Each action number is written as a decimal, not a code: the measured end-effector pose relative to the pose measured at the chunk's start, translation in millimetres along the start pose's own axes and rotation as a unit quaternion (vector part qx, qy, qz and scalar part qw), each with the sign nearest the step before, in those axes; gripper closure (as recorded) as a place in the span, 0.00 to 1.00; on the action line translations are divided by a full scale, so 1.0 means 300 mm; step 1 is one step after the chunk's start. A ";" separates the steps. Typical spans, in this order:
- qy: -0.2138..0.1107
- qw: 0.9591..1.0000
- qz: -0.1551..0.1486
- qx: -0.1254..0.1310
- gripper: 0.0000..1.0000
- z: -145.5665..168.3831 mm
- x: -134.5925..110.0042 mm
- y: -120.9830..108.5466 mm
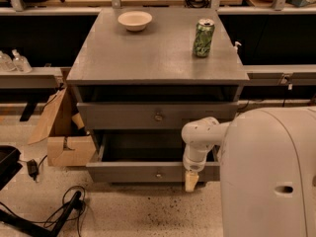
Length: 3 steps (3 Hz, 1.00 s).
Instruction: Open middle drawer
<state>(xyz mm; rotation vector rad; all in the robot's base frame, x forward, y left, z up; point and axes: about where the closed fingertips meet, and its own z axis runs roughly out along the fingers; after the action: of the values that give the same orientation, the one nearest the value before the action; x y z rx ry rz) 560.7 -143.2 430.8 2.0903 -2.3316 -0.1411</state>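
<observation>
Warm overhead light: tabletop (148,53) evenly lit, middle drawer (123,172) shadowed inside — hand (191,180) pale at its front's right end.

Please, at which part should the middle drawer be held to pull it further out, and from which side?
Grip the small round knob at the centre of the front of the middle drawer, coming straight from the front: the panel is flat and the knob alone sticks out. The gripper hangs right of the knob, before the panel.
</observation>
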 end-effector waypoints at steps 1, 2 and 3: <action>0.000 1.000 0.000 0.000 0.00 0.000 0.000 0.000; -0.007 0.999 -0.028 0.015 0.00 -0.016 -0.023 -0.052; -0.018 0.998 -0.053 0.022 0.00 -0.021 -0.047 -0.118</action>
<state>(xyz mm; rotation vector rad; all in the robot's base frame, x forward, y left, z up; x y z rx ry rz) 597.9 -133.3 435.5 2.2516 -2.2640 -0.1321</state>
